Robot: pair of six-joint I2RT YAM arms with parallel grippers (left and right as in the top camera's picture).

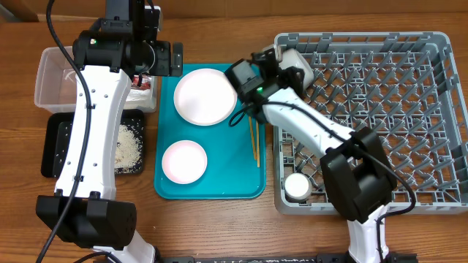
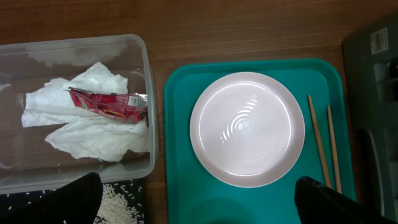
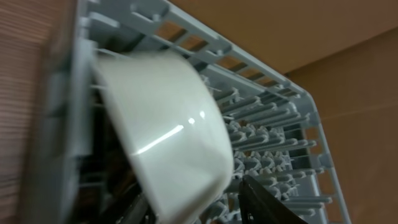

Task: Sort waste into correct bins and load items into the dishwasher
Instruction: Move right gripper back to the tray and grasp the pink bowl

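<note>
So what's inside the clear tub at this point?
The clear tub holds crumpled white napkins, with the red foil wrapper lying on top of them. Anything beneath the napkins is covered and cannot be seen.

This is most likely a robotics lab staged as a kitchen clean-up station, though little beyond the plain wooden desk is in view. A white-and-black left arm and right arm, trailing loose black cables, work over it. A grey dish rack, teal tray, clear tub and black tray sit side by side like test props.
</note>
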